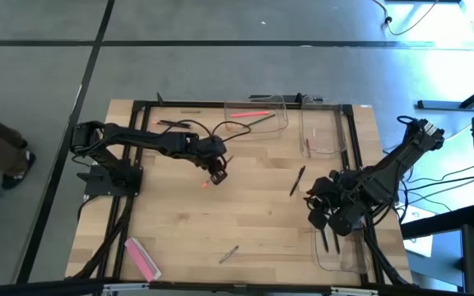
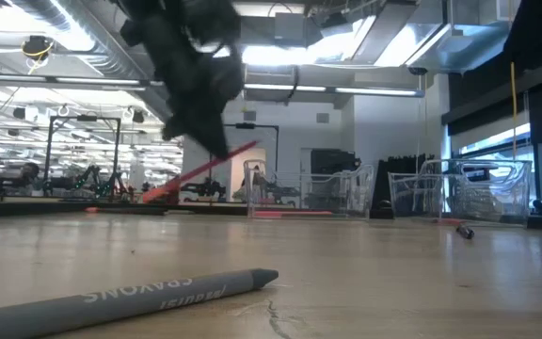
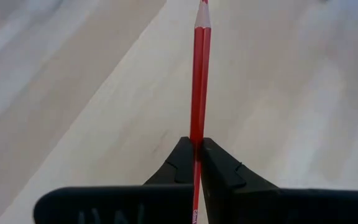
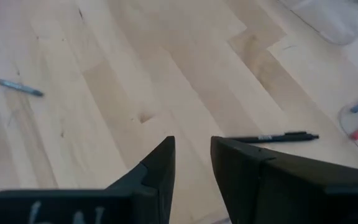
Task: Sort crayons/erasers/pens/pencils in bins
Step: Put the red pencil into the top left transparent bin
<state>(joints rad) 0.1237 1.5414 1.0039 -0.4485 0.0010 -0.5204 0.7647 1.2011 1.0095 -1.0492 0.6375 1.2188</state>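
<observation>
Near the middle of the desk (image 1: pixel 245 222), a bit toward the left side, the left gripper (image 3: pixel 197 149) hangs just above the wood with its two jaws squeezed tight on a red pencil (image 3: pixel 199 74). The pencil is thin and bright red with a sharp tip, and it pokes out past the fingers and slants down toward the wood. In the low view it shows as a slanted red stick (image 2: pixel 205 169) under the dark arm. A flat pink eraser (image 1: pixel 141 257) lies at the front left corner of the desk, far wider than the thin sticks. A grey crayon (image 1: pixel 229 254) lies near the front edge, about in the middle. A black pen (image 1: pixel 298 182) lies on the wood right of the middle, near the right gripper (image 4: pixel 192 162). That gripper waits by the right edge with its jaws a little apart and nothing between them. Three clear bins sit on the desk. The bin at the back edge (image 1: pixel 257 115) has a pink stick and a dark thin stick in it. The bin at the back right corner (image 1: pixel 323 131) has a small reddish stick and a blue stick inside. The bin at the front right corner (image 1: pixel 340 251) is partly hidden by the right arm, so I cannot tell what is in it.
</observation>
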